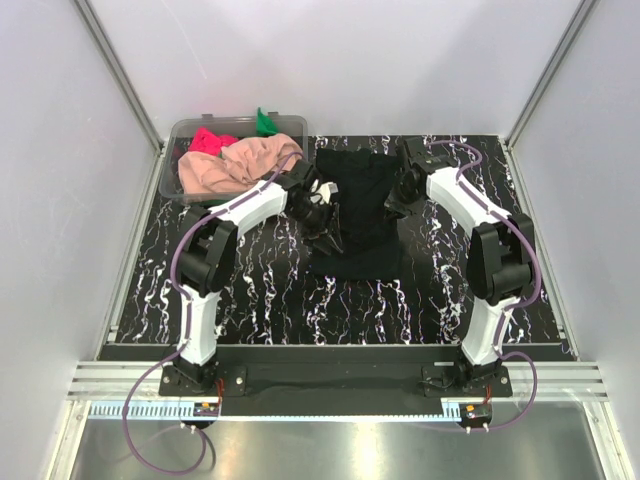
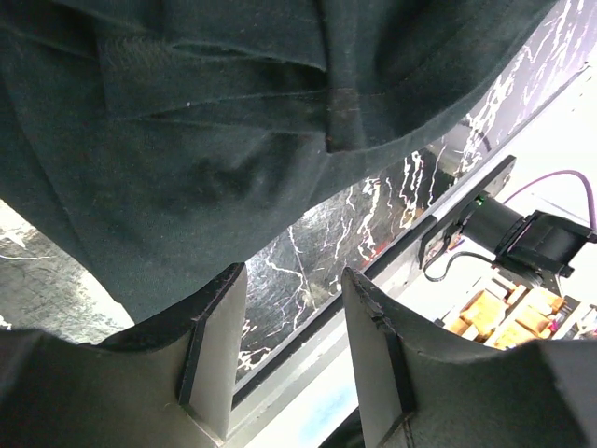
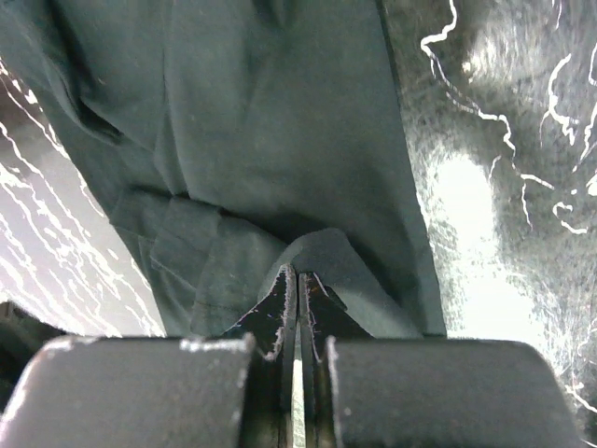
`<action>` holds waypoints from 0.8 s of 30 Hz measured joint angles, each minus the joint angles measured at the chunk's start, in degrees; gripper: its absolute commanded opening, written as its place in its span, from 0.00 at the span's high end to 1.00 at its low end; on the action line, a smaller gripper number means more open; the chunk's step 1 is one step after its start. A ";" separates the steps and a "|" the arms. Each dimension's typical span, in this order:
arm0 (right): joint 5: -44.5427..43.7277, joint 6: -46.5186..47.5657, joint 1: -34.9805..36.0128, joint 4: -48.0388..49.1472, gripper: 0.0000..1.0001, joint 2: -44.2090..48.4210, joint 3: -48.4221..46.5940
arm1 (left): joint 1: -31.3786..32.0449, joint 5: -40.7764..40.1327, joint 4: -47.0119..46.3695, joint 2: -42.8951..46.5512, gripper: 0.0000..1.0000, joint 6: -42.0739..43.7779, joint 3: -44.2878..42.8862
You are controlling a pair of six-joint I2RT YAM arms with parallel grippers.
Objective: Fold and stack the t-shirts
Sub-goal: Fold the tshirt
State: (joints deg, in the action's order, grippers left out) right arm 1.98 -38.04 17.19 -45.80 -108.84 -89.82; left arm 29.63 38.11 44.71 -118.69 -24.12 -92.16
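Right gripper [image 3: 298, 280] jaws all but closed, pinching raised fold at edge of black shirt [image 1: 355, 215]. Left gripper [image 2: 291, 280] jaws part open, nothing between them, black cloth just ahead of fingertips. Black shirt lies mid-table, partly spread, between both grippers. Table [image 1: 260, 290] black marble pattern, white veins. Clear tub [image 1: 182, 135] at far left corner holds peach shirt [image 1: 225, 165], red shirt [image 1: 210, 140], green shirt [image 1: 265, 122]; peach one lies inside rim. White walls [image 1: 350, 60] around

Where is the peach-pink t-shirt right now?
Top view, far left: the peach-pink t-shirt is heaped in the clear tub, beside the bright pink-red t-shirt, left of the black t-shirt.
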 measured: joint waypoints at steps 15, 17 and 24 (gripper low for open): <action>-3.74 0.07 -0.44 0.50 1.00 -9.57 -4.57 | -0.07 -1.51 0.72 0.00 0.51 0.76 -0.72; -4.90 0.22 -0.44 0.48 1.00 -9.86 -4.63 | -0.07 -1.57 0.72 0.00 0.51 0.81 -0.72; -7.34 0.33 -0.59 0.09 1.00 -9.97 -7.23 | -0.07 -2.36 0.72 0.00 0.51 0.81 -0.72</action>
State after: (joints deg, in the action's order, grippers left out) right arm -5.37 -37.71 16.60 -45.71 -118.80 -97.06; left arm 29.56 35.75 45.43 -118.69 -23.31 -92.88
